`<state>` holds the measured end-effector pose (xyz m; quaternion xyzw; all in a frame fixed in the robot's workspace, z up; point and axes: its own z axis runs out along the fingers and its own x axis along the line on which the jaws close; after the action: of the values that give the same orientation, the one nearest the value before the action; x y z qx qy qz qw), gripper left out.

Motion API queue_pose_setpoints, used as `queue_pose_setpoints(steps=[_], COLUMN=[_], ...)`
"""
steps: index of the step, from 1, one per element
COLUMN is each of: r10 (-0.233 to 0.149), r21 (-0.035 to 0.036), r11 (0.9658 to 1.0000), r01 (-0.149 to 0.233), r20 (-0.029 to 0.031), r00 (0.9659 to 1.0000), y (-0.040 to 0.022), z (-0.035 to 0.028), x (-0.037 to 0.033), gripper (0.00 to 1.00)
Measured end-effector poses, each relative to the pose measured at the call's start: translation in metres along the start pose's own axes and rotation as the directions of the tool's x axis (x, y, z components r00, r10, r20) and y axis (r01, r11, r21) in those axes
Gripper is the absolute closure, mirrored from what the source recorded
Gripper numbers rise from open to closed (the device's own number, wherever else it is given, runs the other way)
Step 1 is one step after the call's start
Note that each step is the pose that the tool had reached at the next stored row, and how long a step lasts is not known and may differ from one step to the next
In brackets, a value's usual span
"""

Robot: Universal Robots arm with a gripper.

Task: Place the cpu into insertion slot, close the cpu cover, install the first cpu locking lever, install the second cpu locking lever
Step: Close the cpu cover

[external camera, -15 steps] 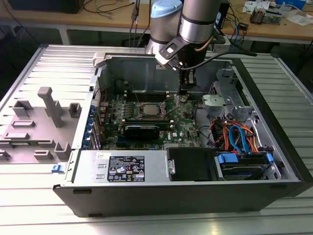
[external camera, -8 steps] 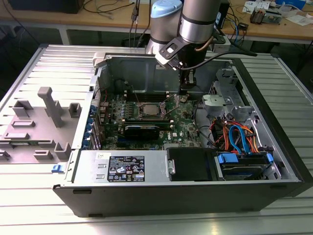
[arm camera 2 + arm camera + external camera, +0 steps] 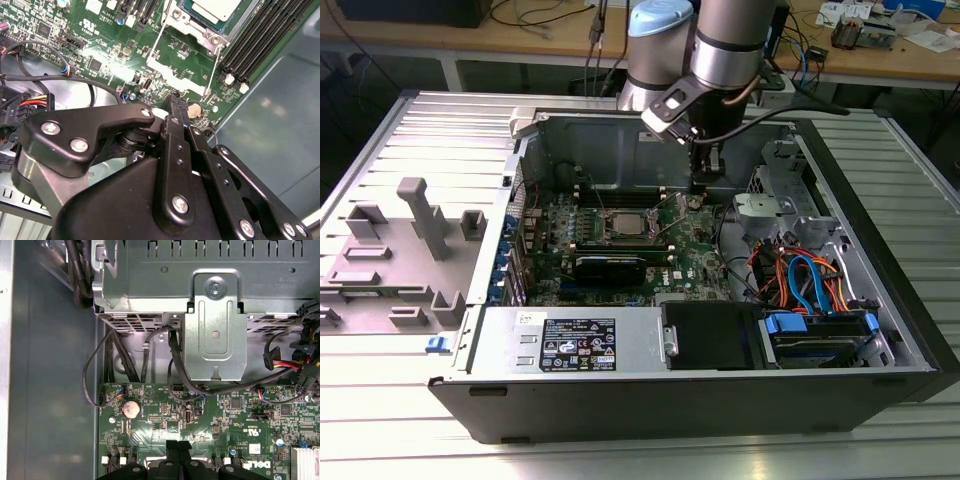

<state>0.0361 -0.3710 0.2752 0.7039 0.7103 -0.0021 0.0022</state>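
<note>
Black tool [image 3: 175, 98] linkage is seen closest in the second wrist view, with its fingers pressed together and nothing held between them. Cpu [image 3: 216, 7] is seated in the insertion slot [image 3: 624, 226], and the cpu cover [image 3: 199, 27] is judged open. First wire lever [image 3: 154, 47] and second wire lever [image 3: 214, 67] are judged unlatched. Tool tip is placed over the motherboard [image 3: 210, 430], just beside the coin cell [image 3: 194, 107]. The slot is found near it, toward the exterior view's left. Memory slots [image 3: 260, 35] are seen alongside.
</note>
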Motion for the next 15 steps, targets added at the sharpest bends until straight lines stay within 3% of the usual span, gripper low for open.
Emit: queue_pose_setpoints(steps=[7,15], r10=[0.000,-0.018], r21=[-0.0001,0.0056], r11=[1.0000,0.9998], r01=[0.000,0.018], r20=[0.0003,0.0005], r00=[1.0000,0.9998], y=[0.0065,0.0066], z=[0.0025,0.0217], x=[0.0000,0.0001], gripper=[0.89,0.89])
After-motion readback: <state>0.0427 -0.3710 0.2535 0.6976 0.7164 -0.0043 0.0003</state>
